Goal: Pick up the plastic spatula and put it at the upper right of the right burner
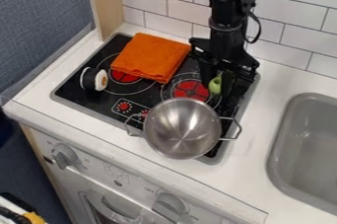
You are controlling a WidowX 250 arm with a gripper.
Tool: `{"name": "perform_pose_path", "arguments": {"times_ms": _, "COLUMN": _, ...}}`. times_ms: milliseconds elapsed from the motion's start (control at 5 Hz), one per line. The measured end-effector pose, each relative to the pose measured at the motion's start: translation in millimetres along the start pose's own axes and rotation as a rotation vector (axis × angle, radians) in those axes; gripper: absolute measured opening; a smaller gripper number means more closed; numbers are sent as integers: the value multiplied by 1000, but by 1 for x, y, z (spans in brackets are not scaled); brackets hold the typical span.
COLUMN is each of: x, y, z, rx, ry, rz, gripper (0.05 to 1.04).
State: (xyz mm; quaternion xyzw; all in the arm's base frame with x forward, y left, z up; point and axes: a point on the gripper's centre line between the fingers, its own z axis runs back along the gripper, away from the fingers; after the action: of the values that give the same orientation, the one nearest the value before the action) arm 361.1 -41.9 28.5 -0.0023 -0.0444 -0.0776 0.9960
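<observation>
One black gripper (pixel 218 89) at green spatula (pixel 215 84), whether grasping unclear, near metal pot (pixel 182 128)

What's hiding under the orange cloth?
The orange cloth lies on the black stove top and covers part of the left red burner. Anything else under it is hidden.

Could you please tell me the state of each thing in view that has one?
Green spatula: partly hidden at the gripper; I cannot tell whether it is gripped.
Orange cloth: folded, partly covering the left burner.
Metal pot: upright, uncovered, its inner bottom in plain sight.
Right burner: partly covered, its red centre showing.
</observation>
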Motion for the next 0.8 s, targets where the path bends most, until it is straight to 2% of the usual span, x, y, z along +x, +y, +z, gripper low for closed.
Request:
{"name": "perform_pose_path", "arguments": {"times_ms": 200, "x": -1, "y": -4, "z": 0, "rx": -26, "ry": 6, "rz": -2, "gripper": 498}}
{"name": "perform_pose_path", "arguments": {"times_ms": 400, "x": -2, "y": -4, "z": 0, "rx": -38, "ry": 11, "rz": -11, "gripper": 806}}
{"name": "perform_pose_path", "arguments": {"times_ms": 600, "x": -4, "y": -1, "z": 0, "rx": -36, "ry": 24, "rz": -7, "gripper": 1004}}
{"name": "perform_pose_path", "arguments": {"times_ms": 800, "x": -7, "y": -1, "z": 22, "rx": -33, "ry": -4, "rz": -19, "gripper": 1004}}
